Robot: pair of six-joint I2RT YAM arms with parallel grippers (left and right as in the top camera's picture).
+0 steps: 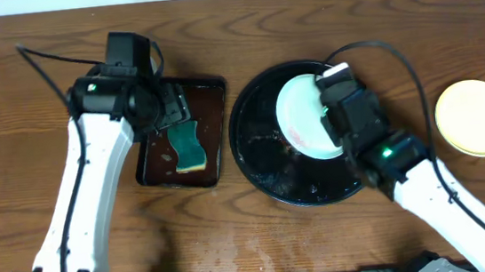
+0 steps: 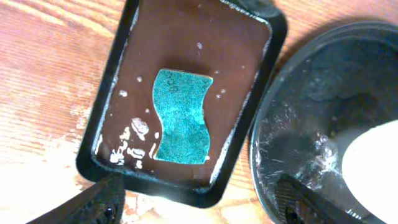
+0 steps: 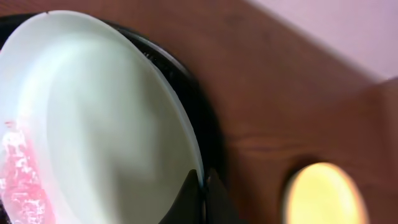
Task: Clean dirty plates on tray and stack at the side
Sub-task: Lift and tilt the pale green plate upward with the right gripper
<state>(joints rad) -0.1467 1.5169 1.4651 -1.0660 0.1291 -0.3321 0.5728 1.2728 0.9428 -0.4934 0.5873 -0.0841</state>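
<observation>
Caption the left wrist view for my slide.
Teal wavy sponge lying in rectangular dark brown tray beside round black tray.

A large round glossy black tray (image 1: 249, 158) is seen mid-table on the brown wooden table (image 1: 13, 158). A pale mint-blue round plate (image 1: 303, 112) with a red smear (image 1: 296, 138) is held above it, the right gripper (image 1: 327, 101) at the plate's right edge. A pale yellow round plate (image 1: 477, 118) is set well apart, far right. The left gripper (image 1: 173, 107) is positioned over a rectangular dark brown tray (image 1: 209, 112) holding a teal wavy sponge (image 1: 188, 147).
</observation>
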